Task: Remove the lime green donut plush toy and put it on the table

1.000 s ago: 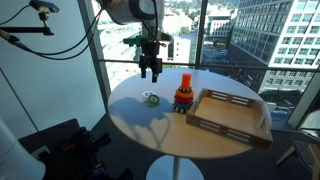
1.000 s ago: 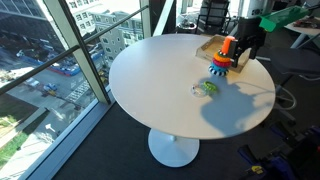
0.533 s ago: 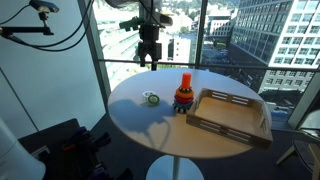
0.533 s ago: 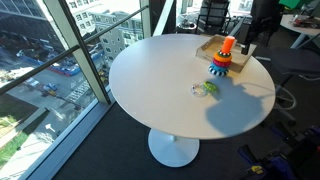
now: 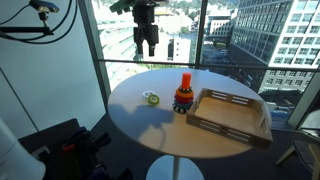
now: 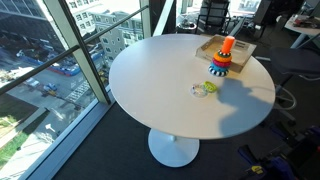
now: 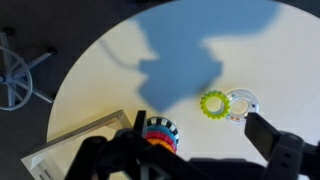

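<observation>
The lime green donut plush toy (image 5: pixel 152 98) lies flat on the round white table (image 5: pixel 135 125), left of the stacking toy. It also shows in the other exterior view (image 6: pixel 210 87) and in the wrist view (image 7: pixel 214 104), touching a small white ring (image 7: pixel 242 103). My gripper (image 5: pixel 146 42) hangs high above the table, open and empty. In the wrist view its fingers (image 7: pixel 195 125) are spread wide, far above the toy.
The stacking toy (image 5: pixel 183 97) with red, orange and dark rings and an orange peg stands mid-table. A wooden tray (image 5: pixel 230 115) with raised sides sits beside it. Glass window walls stand behind the table. Cables and stands are at the left.
My gripper has risen straight up from well above the table beside the stacking toy to high above it. The toys have not moved.
</observation>
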`<state>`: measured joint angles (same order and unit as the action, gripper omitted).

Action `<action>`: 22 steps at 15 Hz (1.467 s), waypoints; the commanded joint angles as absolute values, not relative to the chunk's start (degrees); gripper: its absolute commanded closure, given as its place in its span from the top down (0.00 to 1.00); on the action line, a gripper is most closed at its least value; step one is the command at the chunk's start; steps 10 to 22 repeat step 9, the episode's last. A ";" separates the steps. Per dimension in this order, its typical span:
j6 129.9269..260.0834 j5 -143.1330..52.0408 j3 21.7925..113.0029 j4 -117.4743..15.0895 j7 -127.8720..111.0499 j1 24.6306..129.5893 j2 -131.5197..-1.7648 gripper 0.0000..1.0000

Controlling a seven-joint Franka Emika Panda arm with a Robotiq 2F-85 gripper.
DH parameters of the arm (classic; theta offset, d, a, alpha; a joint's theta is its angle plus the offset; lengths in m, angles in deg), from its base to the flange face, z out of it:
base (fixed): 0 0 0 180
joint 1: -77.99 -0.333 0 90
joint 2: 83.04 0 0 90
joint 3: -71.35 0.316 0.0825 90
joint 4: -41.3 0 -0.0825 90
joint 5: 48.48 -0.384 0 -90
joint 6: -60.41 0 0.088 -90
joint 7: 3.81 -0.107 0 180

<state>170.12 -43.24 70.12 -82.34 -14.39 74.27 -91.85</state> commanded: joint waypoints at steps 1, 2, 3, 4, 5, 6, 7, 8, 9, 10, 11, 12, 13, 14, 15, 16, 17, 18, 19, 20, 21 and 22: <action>170.15 -44.60 70.86 -84.42 -12.48 75.62 -95.44 1.00; 170.38 -44.74 70.83 -84.55 -12.48 75.65 -95.66 1.00; 169.99 -43.64 71.36 -83.41 -13.98 75.62 -94.19 1.00; 169.99 -43.65 71.40 -83.46 -13.97 75.62 -94.32 1.00; 169.99 -43.65 71.47 -83.46 -13.98 75.60 -94.23 1.00; 169.99 -43.64 71.51 -83.46 -13.98 75.59 -94.10 1.00; 169.99 -43.63 71.53 -83.46 -13.99 75.58 -93.96 1.00; 170.00 -43.63 71.56 -83.47 -13.99 75.57 -93.87 1.00; 170.00 -43.63 71.57 -83.46 -13.99 75.56 -93.86 1.00; 170.00 -43.63 71.57 -83.46 -13.99 75.56 -93.86 1.00; 170.00 -43.63 71.57 -83.46 -13.99 75.56 -93.86 1.00; 170.00 -43.63 71.57 -83.46 -13.99 75.56 -93.86 1.00; 170.00 -43.63 71.57 -83.46 -13.99 75.56 -93.86 1.00; 170.00 -43.63 71.57 -83.46 -13.99 75.56 -93.86 1.00; 170.00 -43.63 71.57 -83.46 -13.99 75.56 -93.86 1.00; 170.00 -43.63 71.57 -83.46 -13.99 75.56 -93.86 1.00; 170.00 -43.63 71.57 -83.46 -13.99 75.56 -93.86 1.00; 170.00 -43.63 71.57 -83.46 -13.99 75.56 -93.86 1.00; 170.00 -43.63 71.57 -83.46 -13.99 75.56 -93.86 1.00; 170.00 -43.63 71.57 -83.46 -13.99 75.56 -93.86 1.00; 170.00 -43.63 71.57 -83.46 -13.99 75.56 -93.86 1.00; 170.00 -43.63 71.57 -83.46 -13.99 75.56 -93.86 1.00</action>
